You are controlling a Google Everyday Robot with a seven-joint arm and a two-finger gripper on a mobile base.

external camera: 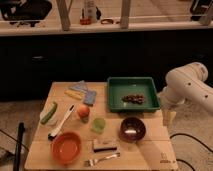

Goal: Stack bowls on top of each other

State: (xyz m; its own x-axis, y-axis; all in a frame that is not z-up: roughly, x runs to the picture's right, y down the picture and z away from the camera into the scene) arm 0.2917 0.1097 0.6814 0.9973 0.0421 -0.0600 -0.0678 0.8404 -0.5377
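Wooden table [150, 150], one orange bowl [66, 147], one maroon bowl [132, 129], pincer [169, 116] at its edge

Orange bowl [66, 146]: bright plastic, upright, front-left on the table [150, 152].
Maroon bowl [132, 129]: dark, glossy, upright, right of centre, well apart from the orange one.
Gripper [168, 116]: hangs at the table's right edge.

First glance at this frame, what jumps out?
The white robot arm is at the right, its gripper hanging by the wooden table's right edge, beside the green rectangular tray. The bright orange plastic bowl sits at the front left and the glossy dark maroon bowl at centre right, apart and not yet stacked, with a small light-green cup between them.
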